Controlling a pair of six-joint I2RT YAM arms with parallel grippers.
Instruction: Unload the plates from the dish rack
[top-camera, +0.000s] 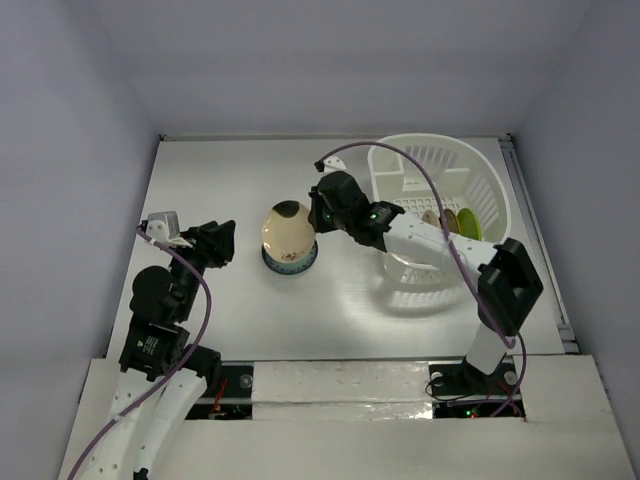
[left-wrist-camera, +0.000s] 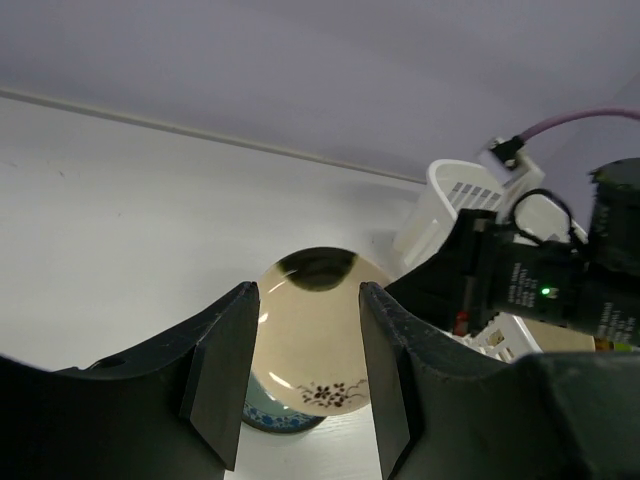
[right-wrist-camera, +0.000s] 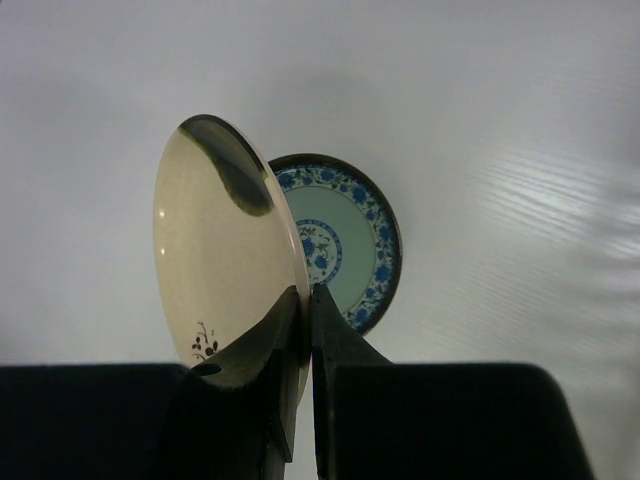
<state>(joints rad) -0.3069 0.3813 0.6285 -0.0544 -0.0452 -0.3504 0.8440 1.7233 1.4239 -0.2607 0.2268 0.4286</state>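
Here, near the centre of the overhead view, the right gripper (top-camera: 314, 220) (right-wrist-camera: 305, 300) pinches the right rim of the cream plate (top-camera: 285, 228) (right-wrist-camera: 225, 260) (left-wrist-camera: 315, 330), its jaws narrowed tight onto the edge. The plate is tilted steeply, just above the teal patterned plate (top-camera: 300, 263) (right-wrist-camera: 345, 250) (left-wrist-camera: 270, 415), which lies flat on the table (top-camera: 230, 170). Whether the two touch I cannot tell. The left gripper (top-camera: 225, 240) (left-wrist-camera: 305, 295) sits left of centre, jaws partly apart and holding nothing, pointed at the plates. At the upper right, the dish rack (top-camera: 400, 170) (left-wrist-camera: 450, 200) contains an amber plate (top-camera: 450, 220) and a lime green plate (top-camera: 468, 222), both standing on edge.
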